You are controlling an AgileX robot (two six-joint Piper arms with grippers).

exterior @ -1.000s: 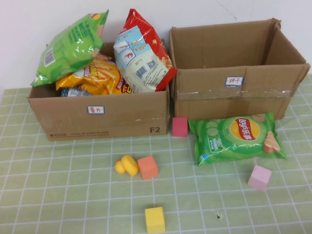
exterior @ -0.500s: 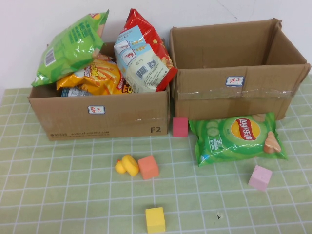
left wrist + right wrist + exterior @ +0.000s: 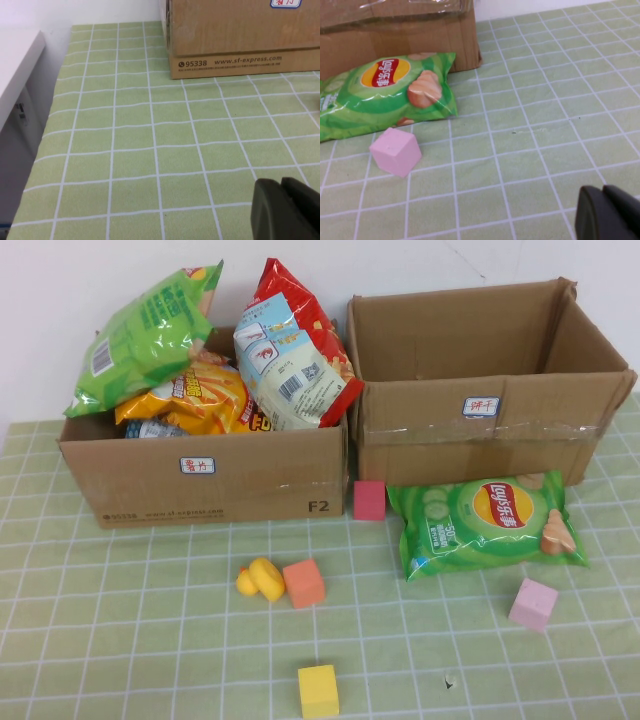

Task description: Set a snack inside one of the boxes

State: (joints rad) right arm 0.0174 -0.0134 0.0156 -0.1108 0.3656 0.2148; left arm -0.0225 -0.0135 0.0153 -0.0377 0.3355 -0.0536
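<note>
No small orange-yellow foil packet shows on the table in any view. The left box [image 3: 200,485] is heaped with large bags: green, orange-yellow and red-white. The right box [image 3: 480,420] stands open and looks empty. A green Lay's chip bag [image 3: 485,523] lies in front of the right box and also shows in the right wrist view [image 3: 385,95]. My left gripper [image 3: 281,184] is shut and empty, well above the cloth, short of the left box's corner [image 3: 225,40]. My right gripper [image 3: 603,190] is shut and empty, over the cloth short of the pink cube [image 3: 396,151]. Neither gripper shows in the high view.
On the green checked cloth lie a magenta cube [image 3: 369,500], a yellow duck toy [image 3: 261,580], an orange cube [image 3: 303,583], a yellow cube [image 3: 318,691] and a pink cube [image 3: 532,604]. The table's left edge [image 3: 47,115] drops off beside a white surface.
</note>
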